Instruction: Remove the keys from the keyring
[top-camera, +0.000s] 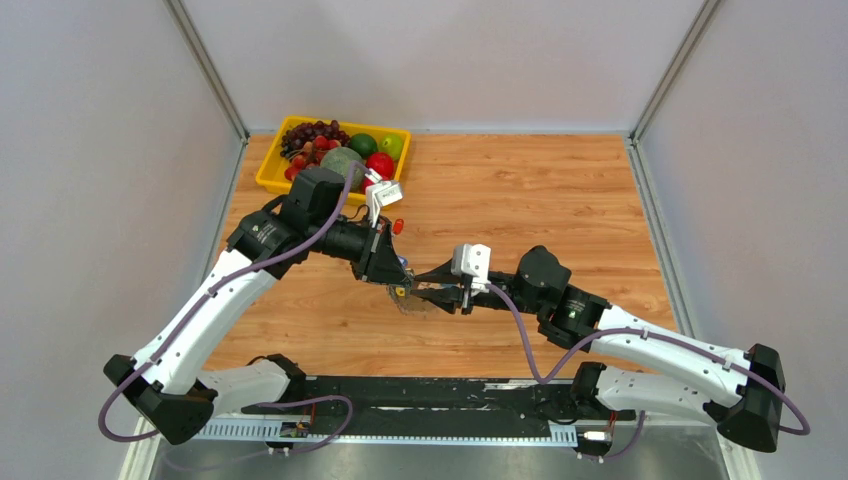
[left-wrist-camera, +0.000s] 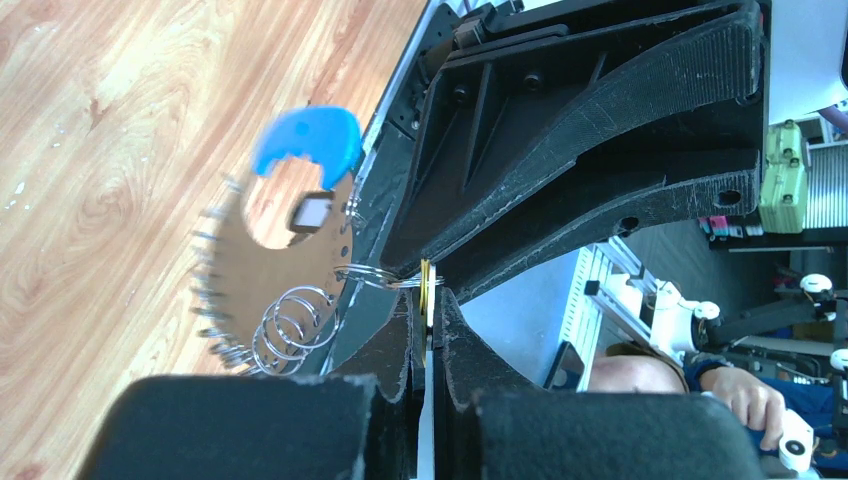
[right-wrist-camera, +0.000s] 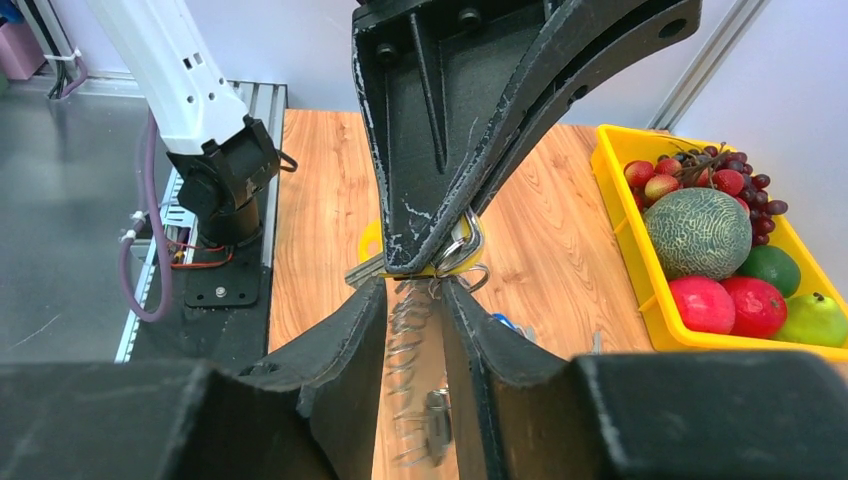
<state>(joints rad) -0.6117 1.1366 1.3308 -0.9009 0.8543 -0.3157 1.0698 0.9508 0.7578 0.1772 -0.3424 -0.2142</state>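
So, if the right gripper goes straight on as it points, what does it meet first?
Probably the left gripper, tip to tip just ahead, shut on a yellow tag; the keyring hangs within the right gripper.

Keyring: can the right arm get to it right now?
Probably yes. The keyring hangs from the shut left gripper. The right gripper has its fingers apart on either side of the dangling keys, and nothing seems to block it.

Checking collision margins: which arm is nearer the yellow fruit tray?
Left. The left arm has its wrist right at the yellow tray's near edge in the top view. The right arm reaches in from the right, stopping mid-table, well short of the tray.
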